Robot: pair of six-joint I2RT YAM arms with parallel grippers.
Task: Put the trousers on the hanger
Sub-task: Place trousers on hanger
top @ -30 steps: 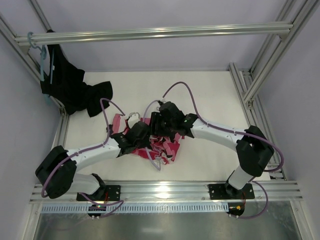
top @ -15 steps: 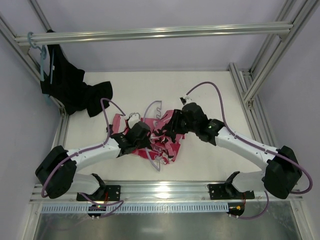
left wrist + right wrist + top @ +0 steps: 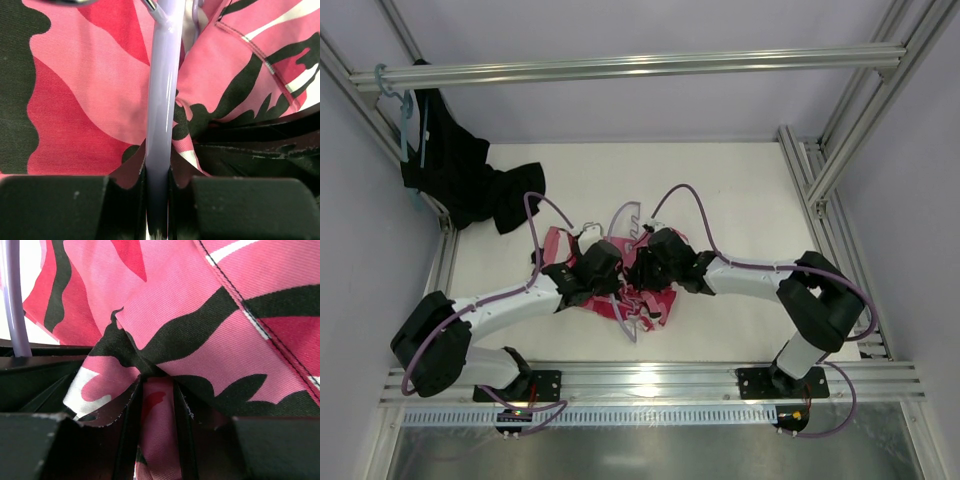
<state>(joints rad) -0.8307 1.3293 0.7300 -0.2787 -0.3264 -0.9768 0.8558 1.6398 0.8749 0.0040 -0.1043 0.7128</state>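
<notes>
The camouflage trousers (image 3: 558, 246) lie bunched mid-worktop (image 3: 740, 200) between both arms, with the pale hanger (image 3: 161, 100) lying among them. The left jaws pinch the hanger's thin bar. The right jaws pinch a fold of the trousers.

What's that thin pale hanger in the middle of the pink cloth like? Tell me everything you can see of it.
The hanger is a thin rod of smooth, glossy plastic, pale whitish-lilac. Seen from above, it sits among the camouflage trousers. One curved part shows past the far edge of the cloth and another past the near edge. The left gripper is shut on a straight stretch of it, and pink fabric presses against the rod on both sides. Cloth and arms hide the rest.
</notes>
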